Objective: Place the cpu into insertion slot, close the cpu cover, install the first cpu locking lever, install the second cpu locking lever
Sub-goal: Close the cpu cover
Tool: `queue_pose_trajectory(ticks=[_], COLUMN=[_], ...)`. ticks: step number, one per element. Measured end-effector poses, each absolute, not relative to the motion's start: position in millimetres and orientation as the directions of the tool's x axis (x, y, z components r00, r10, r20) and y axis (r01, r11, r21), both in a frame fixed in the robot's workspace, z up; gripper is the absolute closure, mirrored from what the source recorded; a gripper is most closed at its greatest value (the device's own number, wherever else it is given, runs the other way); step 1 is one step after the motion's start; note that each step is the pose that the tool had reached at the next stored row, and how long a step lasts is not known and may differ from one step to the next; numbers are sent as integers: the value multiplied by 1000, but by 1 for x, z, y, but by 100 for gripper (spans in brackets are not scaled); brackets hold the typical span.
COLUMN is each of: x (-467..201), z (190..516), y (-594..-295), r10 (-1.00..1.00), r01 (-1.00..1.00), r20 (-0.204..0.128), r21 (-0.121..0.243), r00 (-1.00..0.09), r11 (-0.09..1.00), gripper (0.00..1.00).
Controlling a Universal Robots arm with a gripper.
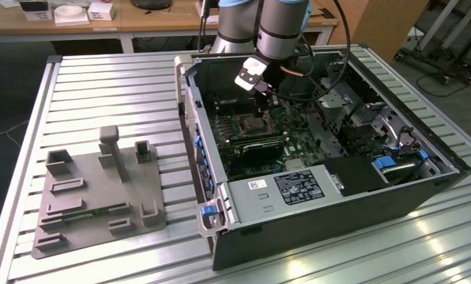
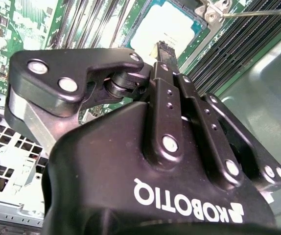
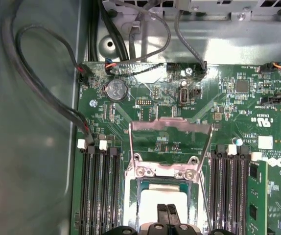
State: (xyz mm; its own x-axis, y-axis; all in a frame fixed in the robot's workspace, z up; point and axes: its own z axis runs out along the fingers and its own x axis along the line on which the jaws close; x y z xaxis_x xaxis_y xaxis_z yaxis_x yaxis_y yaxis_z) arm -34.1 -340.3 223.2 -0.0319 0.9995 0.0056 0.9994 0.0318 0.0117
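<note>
Lettering (image 2: pixel 187 205) in white marks hand (image 2: pixel 163 46) above seated cpu (image 2: pixel 172 24).

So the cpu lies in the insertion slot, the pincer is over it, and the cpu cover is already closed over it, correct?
Only the cover is wrong. The first wrist view shows the cpu cover standing open, tilted up off the cpu. The cpu does lie in the insertion slot, with the pincer over it.

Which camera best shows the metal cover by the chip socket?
The first wrist view: the cover stands open, whole frame visible. The second wrist view shows its hinge end past the gripper; in the exterior view it is too small to tell.
</note>
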Motion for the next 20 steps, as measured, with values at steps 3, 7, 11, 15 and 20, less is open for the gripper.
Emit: queue_pose_trajectory(ticks=[3, 7, 11, 15, 20], x=[-32, -32, -32, -32, -32], z=[223, 227, 236, 245, 248], y=[-340, -340, -340, -340, -340], r10=[999, 999, 999, 999, 999], r01=[999, 999, 999, 999, 999], r20=[6, 6, 6, 6, 6], r21=[12, 12, 12, 12, 12], r00=[-32, -32, -32, -32, -32], r11=[32, 32, 32, 32, 32], gripper=[90, 90, 90, 90, 90])
